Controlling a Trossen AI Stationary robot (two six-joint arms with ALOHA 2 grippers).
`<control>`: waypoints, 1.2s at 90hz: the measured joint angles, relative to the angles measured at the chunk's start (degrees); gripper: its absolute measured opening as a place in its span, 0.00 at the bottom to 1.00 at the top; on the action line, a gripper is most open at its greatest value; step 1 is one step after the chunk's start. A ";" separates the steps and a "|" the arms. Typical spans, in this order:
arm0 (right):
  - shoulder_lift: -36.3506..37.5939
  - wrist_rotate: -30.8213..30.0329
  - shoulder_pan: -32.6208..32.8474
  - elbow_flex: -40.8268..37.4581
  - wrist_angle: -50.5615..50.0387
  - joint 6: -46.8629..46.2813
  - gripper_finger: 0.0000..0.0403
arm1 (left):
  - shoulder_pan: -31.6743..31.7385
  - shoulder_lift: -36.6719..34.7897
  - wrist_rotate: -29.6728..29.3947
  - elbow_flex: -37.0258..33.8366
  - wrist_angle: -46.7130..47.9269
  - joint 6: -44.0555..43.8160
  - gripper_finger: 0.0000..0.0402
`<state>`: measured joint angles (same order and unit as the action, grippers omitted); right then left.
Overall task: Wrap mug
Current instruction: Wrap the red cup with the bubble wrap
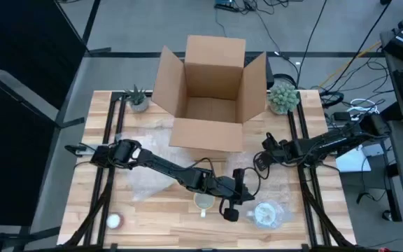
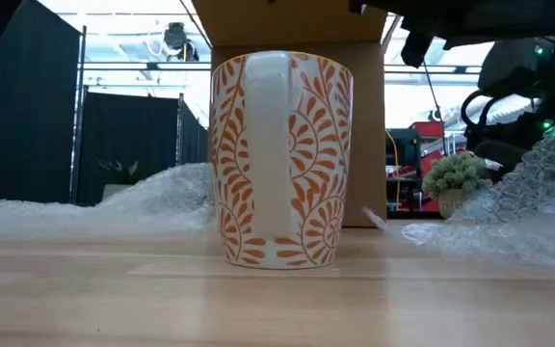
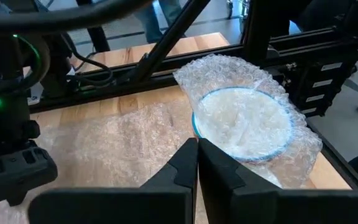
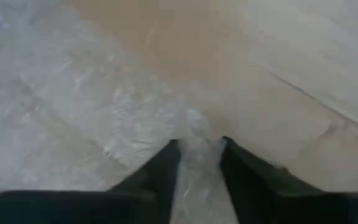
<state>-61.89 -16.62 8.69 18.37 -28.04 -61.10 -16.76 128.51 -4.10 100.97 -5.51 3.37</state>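
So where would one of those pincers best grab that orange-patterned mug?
Probably by the rim. The mug stands upright on the table with its mouth open upward, so a pincer could come straight down and pinch one wall, one finger inside and one outside. The handle is another hold, but it faces the table's front edge. The left pincer is nearest, just beside it.

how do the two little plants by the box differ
The left plant is a spiky, dark green succulent; the right plant is a round, pale green, fluffy ball. The right plant looks larger than the left plant. The left plant stands at the box's left flap, the right plant at its right flap. Both sit at the table's far edge, one on each side of the box.
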 joint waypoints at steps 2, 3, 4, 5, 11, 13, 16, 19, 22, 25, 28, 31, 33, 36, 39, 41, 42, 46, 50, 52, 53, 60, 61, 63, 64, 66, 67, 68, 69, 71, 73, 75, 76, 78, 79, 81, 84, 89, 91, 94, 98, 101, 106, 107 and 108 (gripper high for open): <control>-0.01 0.75 0.06 0.27 -0.13 0.63 0.09 | -0.03 0.00 0.00 0.00 0.15 0.01 0.00; -0.03 1.06 0.20 0.46 -0.25 0.97 0.07 | -0.06 0.00 0.00 0.00 0.23 0.01 0.00; -0.05 1.37 0.33 0.66 -0.38 1.30 0.06 | -0.10 0.00 0.00 0.00 0.31 0.03 0.00; -0.07 1.68 0.45 0.86 -0.53 1.63 0.05 | -0.15 -0.03 0.00 0.00 0.38 0.04 0.00; -0.27 3.51 1.36 2.84 -2.65 2.83 0.03 | -0.32 -0.60 0.00 -0.04 1.27 0.04 0.00; -0.31 3.94 1.67 3.86 -4.09 3.19 0.03 | -0.36 -0.81 0.00 -0.04 1.31 0.03 0.00; -0.28 3.84 2.26 5.65 -6.61 3.61 0.02 | -0.36 -1.26 -0.02 -0.04 1.45 0.03 0.00; -0.22 3.43 3.03 7.95 -9.38 3.73 0.02 | -0.52 -2.03 -0.13 -0.04 2.22 0.03 0.00; -0.22 2.69 3.91 10.34 -12.41 3.83 0.01 | -0.63 -2.80 -0.34 -0.04 3.14 0.01 0.00; -0.22 2.37 4.81 12.62 -15.73 3.96 0.00 | -0.68 -3.43 -0.37 -0.04 3.53 -0.01 0.00; -0.22 2.13 5.69 15.00 -19.03 4.04 0.00 | -0.69 -3.95 -0.42 -0.04 3.88 -0.02 0.00; -0.23 1.72 6.51 17.45 -21.79 3.98 0.01 | -0.69 -4.33 -0.48 -0.04 4.33 -0.02 0.00; -0.24 1.23 7.12 19.18 -23.33 3.82 0.01 | -0.69 -4.53 -0.56 -0.04 4.35 -0.02 0.00; -0.23 0.77 8.04 21.72 -25.49 3.58 0.01 | -0.69 -4.85 -0.66 -0.04 4.80 -0.02 0.00; -0.20 0.60 8.89 23.94 -27.66 3.49 0.00 | -0.79 -5.03 -0.70 -0.04 5.13 -0.02 0.00; -0.20 0.62 9.47 25.32 -28.94 3.45 0.00 | -0.81 -5.13 -0.73 -0.04 5.07 -0.03 0.00; -0.20 0.62 9.77 25.99 -29.48 3.38 0.00 | -0.82 -5.17 -0.77 -0.04 5.09 -0.02 0.00; -0.22 0.60 11.16 28.62 -31.06 2.70 0.00 | -0.85 -5.34 -0.88 -0.04 5.31 -0.02 0.00; -0.20 0.64 12.58 31.01 -31.72 1.75 0.00 | -0.90 -5.68 -0.90 -0.02 6.51 -0.02 0.00; -0.20 0.67 13.30 32.05 -31.99 1.42 0.00 | -0.91 -5.75 -0.90 -0.02 7.09 -0.04 0.00; -0.20 0.70 13.70 32.54 -32.12 1.30 0.00 | -0.94 -5.76 -0.90 -0.02 7.29 -0.04 0.00; -0.20 0.95 16.65 35.73 -32.26 0.46 0.00 | -1.00 -5.79 -0.90 -0.02 10.08 -0.04 0.00; -0.20 0.95 17.10 36.14 -32.24 0.39 0.00 | -1.00 -5.79 -0.90 -0.02 10.48 -0.04 0.00; -0.20 0.95 18.00 36.90 -32.18 0.05 0.00 | -1.02 -5.79 -0.90 -0.02 11.24 -0.04 0.00; -0.20 0.95 18.45 37.27 -32.17 -0.20 0.00 | -1.02 -5.78 -0.90 -0.02 11.68 -0.04 0.00; -0.20 0.95 19.33 37.97 -32.18 -0.76 0.00 | -1.02 -5.77 -0.90 -0.02 12.45 -0.04 0.00; -0.20 0.97 19.76 38.28 -32.19 -1.06 0.00 | -1.02 -5.77 -0.90 -0.02 12.72 -0.05 0.00; -0.20 0.98 20.18 38.59 -32.19 -1.37 0.00 | -1.03 -5.78 -0.90 -0.02 12.97 -0.06 0.00; -0.20 0.98 20.56 38.88 -32.21 -1.64 0.00 | -1.05 -5.81 -0.90 -0.02 13.17 -0.08 0.00; -0.20 0.98 21.38 39.43 -32.16 -2.15 0.00 | -1.22 -6.09 -0.92 -0.02 13.72 -0.24 0.00; -0.20 1.00 22.18 39.84 -32.02 -2.72 0.00 | -1.28 -6.40 -0.93 -0.02 14.37 -0.58 0.00; -0.20 1.02 23.01 40.24 -31.94 -3.35 0.00 | -1.32 -6.67 -0.97 -0.02 14.74 -1.03 0.00; -0.20 1.04 23.42 40.42 -31.91 -3.70 0.00 | -1.33 -6.84 -1.00 -0.02 14.78 -1.25 0.00; -0.20 1.15 24.25 40.72 -31.82 -4.42 0.00 | -1.38 -7.28 -1.12 -0.02 14.90 -1.41 0.00; -0.20 1.26 24.65 40.87 -31.75 -4.76 0.00 | -1.40 -7.57 -1.28 -0.02 15.15 -1.42 0.00; -0.20 1.55 25.41 41.14 -31.52 -5.35 0.00 | -1.45 -8.24 -1.83 -0.02 16.07 -1.44 0.00; -0.20 1.81 26.59 41.31 -30.98 -6.01 0.00 | -1.48 -9.05 -2.98 -0.02 17.40 -1.46 0.00; -0.20 1.85 28.62 41.35 -28.93 -7.07 0.00 | -1.49 -10.39 -5.35 0.07 19.39 -1.34 0.00; -0.20 1.90 29.34 41.35 -27.83 -7.45 0.00 | -1.41 -10.89 -6.48 0.07 20.55 -1.20 0.00; -0.20 2.07 30.31 41.37 -26.03 -7.78 0.00 | -1.15 -11.32 -7.93 0.07 21.84 -0.89 0.00; -0.20 2.07 31.58 41.37 -23.92 -7.87 0.00 | -0.63 -11.45 -9.01 0.07 22.16 0.02 0.00; -0.20 2.05 32.50 41.37 -22.72 -7.88 0.00 | -0.27 -11.45 -9.62 0.08 22.27 0.31 0.00; -0.20 2.03 34.08 41.37 -20.24 -8.35 0.00 | 0.38 -11.28 -9.93 0.07 22.20 0.59 0.00; -0.20 2.03 34.44 41.37 -19.77 -8.50 0.00 | 0.56 -11.24 -9.94 0.07 22.02 0.58 0.00; -0.20 2.03 34.79 41.37 -19.32 -8.65 0.00 | 0.69 -11.23 -9.94 0.05 21.89 0.56 0.00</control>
<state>-62.08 -14.59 43.48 59.75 -47.36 -69.75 -16.07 117.27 -14.04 101.02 16.37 3.93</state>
